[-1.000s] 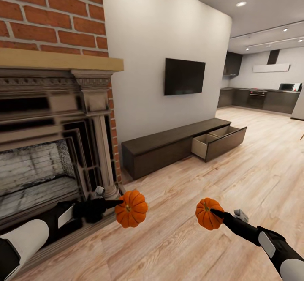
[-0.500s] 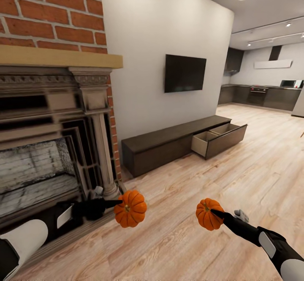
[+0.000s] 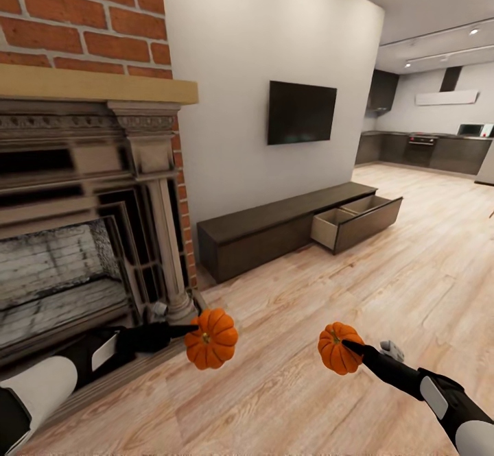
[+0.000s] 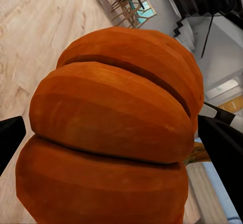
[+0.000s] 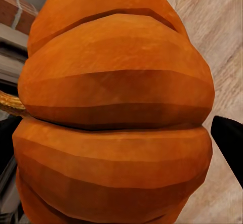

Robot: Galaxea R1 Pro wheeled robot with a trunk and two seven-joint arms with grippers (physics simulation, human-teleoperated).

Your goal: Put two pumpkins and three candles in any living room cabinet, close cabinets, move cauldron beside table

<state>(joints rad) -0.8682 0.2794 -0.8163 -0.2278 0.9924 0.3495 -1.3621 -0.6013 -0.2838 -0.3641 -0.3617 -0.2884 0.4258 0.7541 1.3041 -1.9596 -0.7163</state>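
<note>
Two pumpkins are up in the air, one per arm! The left gripper [image 3: 195, 332] pinches the left pumpkin [image 3: 211, 338], its dark fingers [image 4: 223, 153] pressed to either flank with the ribbed body bulging between them. The right gripper [image 3: 350, 346] clamps the right pumpkin [image 3: 337, 348] the same way, a finger [image 5: 230, 143] edging one side. Both hang above the wood floor [image 3: 343, 291], short of the cabinet [image 3: 274, 233], the left one nearer the fireplace [image 3: 82, 236]. The cabinet's far drawer [image 3: 357, 219] stands pulled out, pale inside, below the wall TV [image 3: 302, 112].
</note>
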